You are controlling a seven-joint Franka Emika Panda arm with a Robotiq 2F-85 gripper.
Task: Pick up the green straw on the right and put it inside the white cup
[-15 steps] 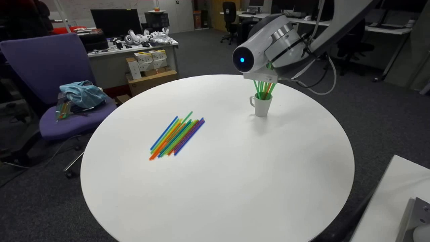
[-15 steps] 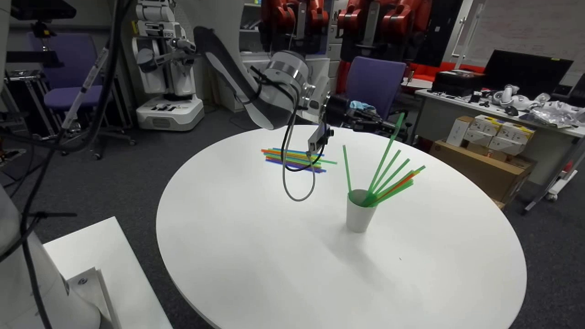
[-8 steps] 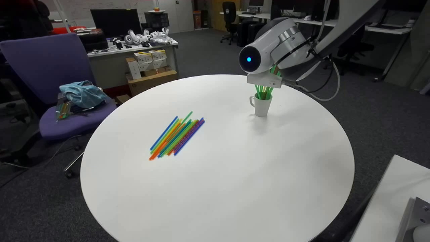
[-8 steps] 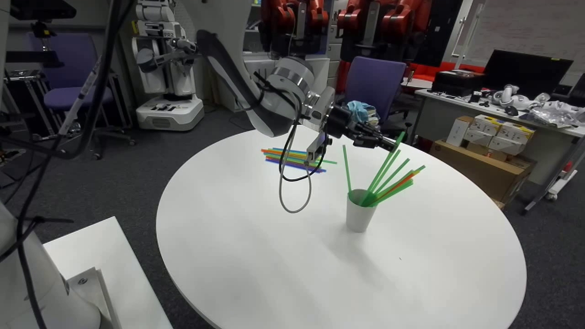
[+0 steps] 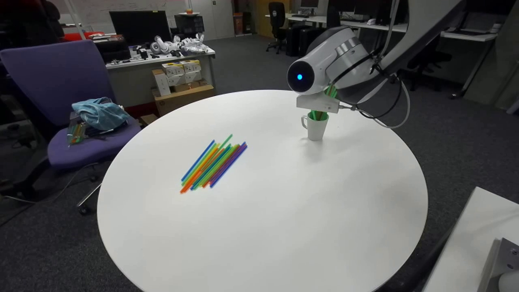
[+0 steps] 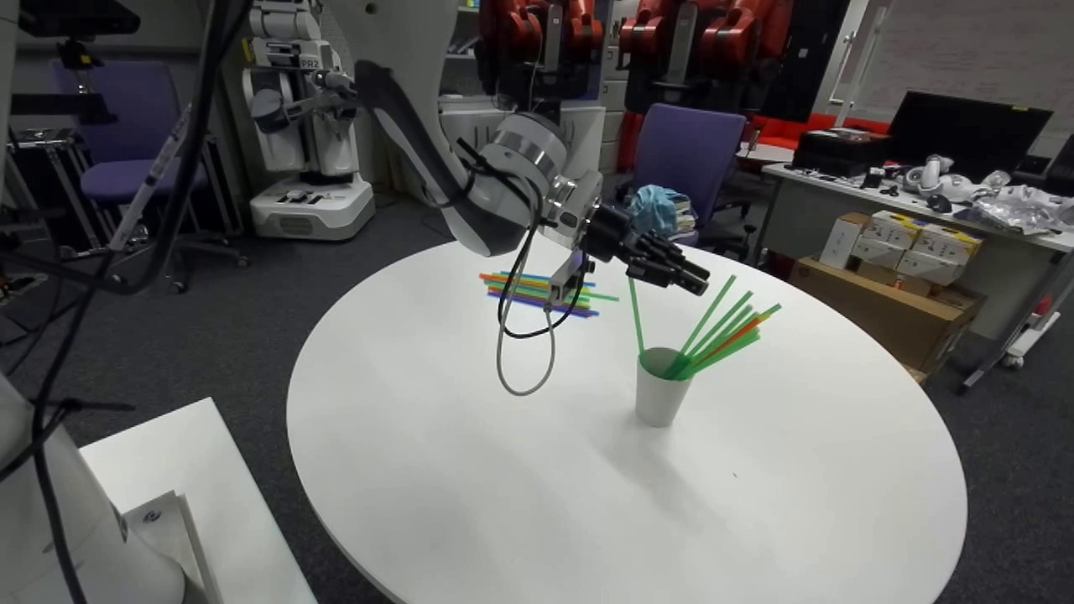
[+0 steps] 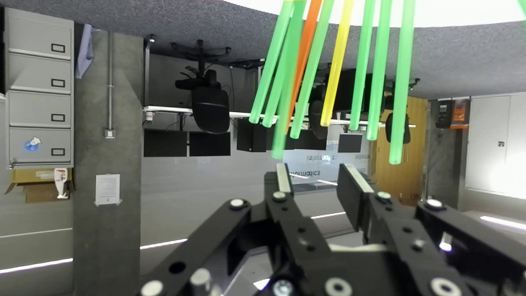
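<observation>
- My gripper [image 7: 319, 177] sits at the bottom of the wrist view, its two fingers [image 7: 282, 177] parted, with a plain gap between them.
- Just beyond the fingertips, green straws [image 7: 402, 82] come down from the top of that frame; one, blurred, ends just above my fingertip on the left. With that blur, I can't tell which is the task's own.
- I count seven green there, an eighth as a sliver in the upper right corner, plus one orange straw [image 7: 306, 45] and one yellow straw [image 7: 337, 57].
- In an exterior view my fingertips hang above the single white cup [image 6: 660, 403], just left of most straw ends; it stands upright holding the straws, one green one leaning apart at left.
- Under it is one round white table [image 5: 284, 211].
- Left of centre in an exterior view, one pile of mixed-colour straws [image 5: 214, 167] lies flat.
- At that frame's left edge, a purple chair [image 5: 61, 85] bears a blue cloth [image 5: 101, 113].
</observation>
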